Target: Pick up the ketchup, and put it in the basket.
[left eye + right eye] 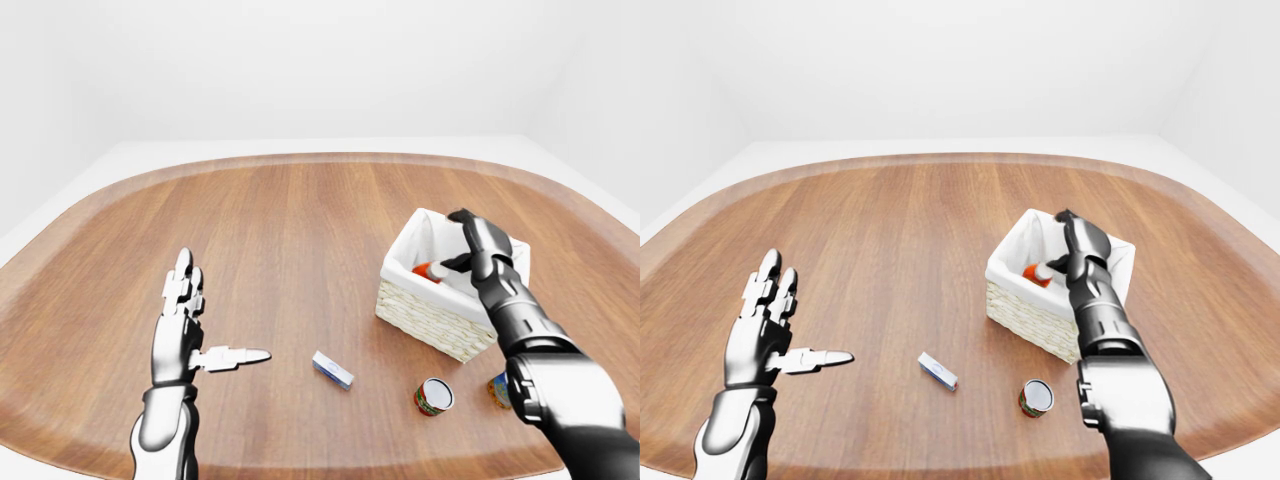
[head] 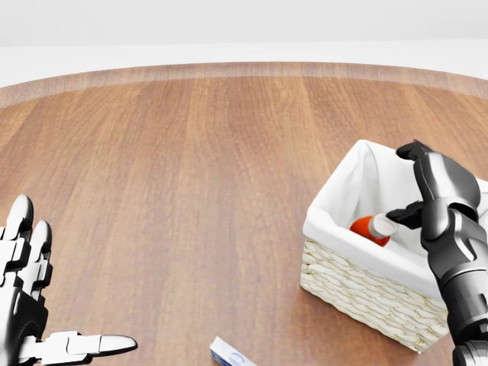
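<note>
The ketchup, an orange bottle with a white cap, lies inside the wicker basket against its white liner, low near the left wall. My right hand hovers over the basket's right part, open. Its fingers point up and its thumb reaches towards the bottle's cap, with no grip on it. At the lower left of the head view my left hand is held open and flat above the table, far from the basket and holding nothing.
A small blue-and-white box lies on the wooden table below and left of the basket. A can stands on the table below the basket. Another one is partly hidden by my right forearm.
</note>
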Tool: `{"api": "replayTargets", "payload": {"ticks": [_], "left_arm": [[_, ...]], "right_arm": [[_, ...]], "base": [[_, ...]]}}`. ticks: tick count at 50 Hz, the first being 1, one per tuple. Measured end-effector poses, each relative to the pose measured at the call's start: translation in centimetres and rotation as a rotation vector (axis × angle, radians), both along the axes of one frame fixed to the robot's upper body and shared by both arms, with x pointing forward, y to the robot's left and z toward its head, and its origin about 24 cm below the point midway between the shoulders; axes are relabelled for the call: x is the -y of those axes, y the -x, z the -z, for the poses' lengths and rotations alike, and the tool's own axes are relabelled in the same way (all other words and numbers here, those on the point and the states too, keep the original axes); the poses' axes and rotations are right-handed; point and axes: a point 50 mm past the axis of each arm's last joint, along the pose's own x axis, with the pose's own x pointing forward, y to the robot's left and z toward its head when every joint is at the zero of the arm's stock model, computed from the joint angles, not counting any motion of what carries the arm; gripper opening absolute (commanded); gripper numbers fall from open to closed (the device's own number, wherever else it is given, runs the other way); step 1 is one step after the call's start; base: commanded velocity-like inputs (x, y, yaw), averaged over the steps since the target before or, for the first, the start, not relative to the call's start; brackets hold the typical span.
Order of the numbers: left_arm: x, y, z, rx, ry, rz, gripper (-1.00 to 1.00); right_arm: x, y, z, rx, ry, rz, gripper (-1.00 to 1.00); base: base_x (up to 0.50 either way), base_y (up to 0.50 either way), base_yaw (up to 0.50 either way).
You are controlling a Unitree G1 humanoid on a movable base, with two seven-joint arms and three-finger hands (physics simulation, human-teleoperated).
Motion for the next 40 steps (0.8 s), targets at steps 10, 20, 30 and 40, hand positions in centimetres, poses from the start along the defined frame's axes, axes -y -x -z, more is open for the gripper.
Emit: {"api": "replayTargets", "payload": {"ticks": [10, 20, 30, 40], "left_arm": [[0.1, -0.1, 0.0, -0.001, -0.001, 0.001, 1.0], [0.1, -0.1, 0.0, -0.001, -0.001, 0.003, 1.0], [0.1, -0.1, 0.1, 0.0, -0.001, 0.003, 1.0], [0.1, 0.0, 0.1, 0.0, -0.001, 0.004, 1.0]], "right_arm": [[0.4, -0.1, -0.8, 0.02, 0.005, 0.007, 0.27], [0.5, 0.0, -4.4, 0.109, 0.011, -0.028, 0.65], [-0.7, 1.9, -11.4, 0.285, 0.069, -0.183, 0.74], [-2.7, 6.5, -19.5, 0.46, 0.239, -0.326, 1.0]], "base": [[0.0, 0.0, 0.0], [0.0, 0.0, 0.0], [0.0, 0.0, 0.0], [0.0, 0.0, 0.0]]}}
